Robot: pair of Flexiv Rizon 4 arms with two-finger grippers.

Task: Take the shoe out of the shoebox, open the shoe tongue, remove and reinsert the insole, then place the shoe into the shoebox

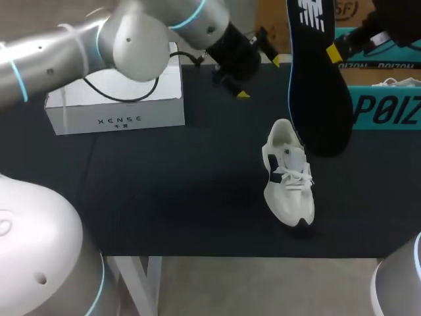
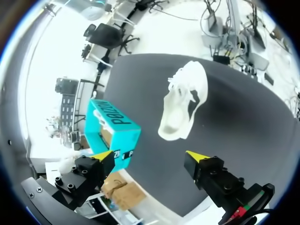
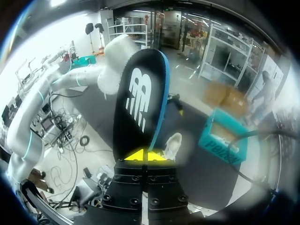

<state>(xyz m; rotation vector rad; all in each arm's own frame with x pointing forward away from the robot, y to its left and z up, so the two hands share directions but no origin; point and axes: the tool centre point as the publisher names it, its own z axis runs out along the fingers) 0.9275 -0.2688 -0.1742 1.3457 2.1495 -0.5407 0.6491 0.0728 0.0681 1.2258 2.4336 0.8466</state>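
Observation:
A white shoe lies on the black mat, toe toward the front edge. In the left wrist view the shoe is ahead of my left gripper, which is open and empty. In the head view that left gripper hangs above the mat behind the shoe. My right gripper is shut on a dark insole, held in the air above and behind the shoe. The right wrist view shows the insole standing up from the shut gripper, with the shoe beyond it.
The teal shoebox stands at the right back of the table; it also shows as the shoebox and the shoebox in the wrist views. A white box sits at the back left, under my left arm.

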